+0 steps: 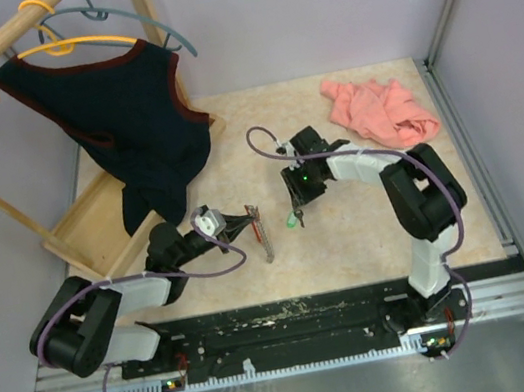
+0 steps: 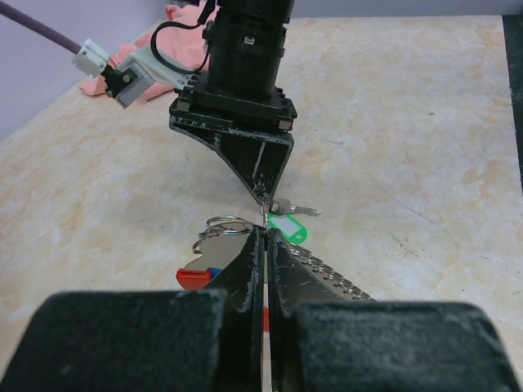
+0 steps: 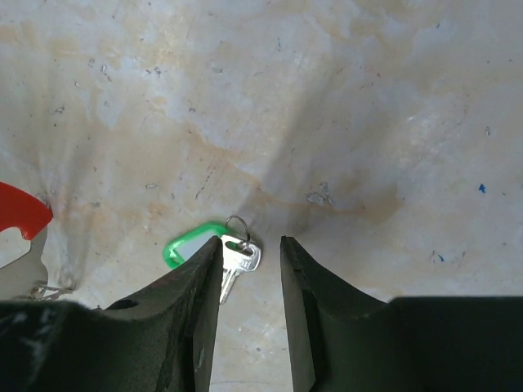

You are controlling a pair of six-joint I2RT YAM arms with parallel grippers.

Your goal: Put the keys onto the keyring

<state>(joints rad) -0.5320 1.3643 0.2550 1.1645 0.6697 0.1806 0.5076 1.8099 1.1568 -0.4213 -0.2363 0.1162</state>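
Observation:
A silver key (image 3: pixel 243 260) on a small ring with a green tag (image 3: pixel 184 247) lies flat on the table. My right gripper (image 3: pixel 251 242) hangs open just above it, the key lying by the left finger and held by neither. The top view shows the same gripper (image 1: pixel 296 202) over the green tag (image 1: pixel 291 220). My left gripper (image 2: pixel 267 235) is shut on the keyring (image 2: pixel 331 273), pinching its thin silvery loop. The silvery ridged strip trails right, and steel rings (image 2: pixel 225 224) and a red tag (image 2: pixel 194 279) lie to the left. From above, the strip (image 1: pixel 263 238) hangs at the left fingers.
A pink cloth (image 1: pixel 379 109) lies bunched at the back right. A wooden rack holds a dark vest (image 1: pixel 133 127) on hangers at the back left, with its base frame (image 1: pixel 86 232) resting on the table. Walls close in the sides.

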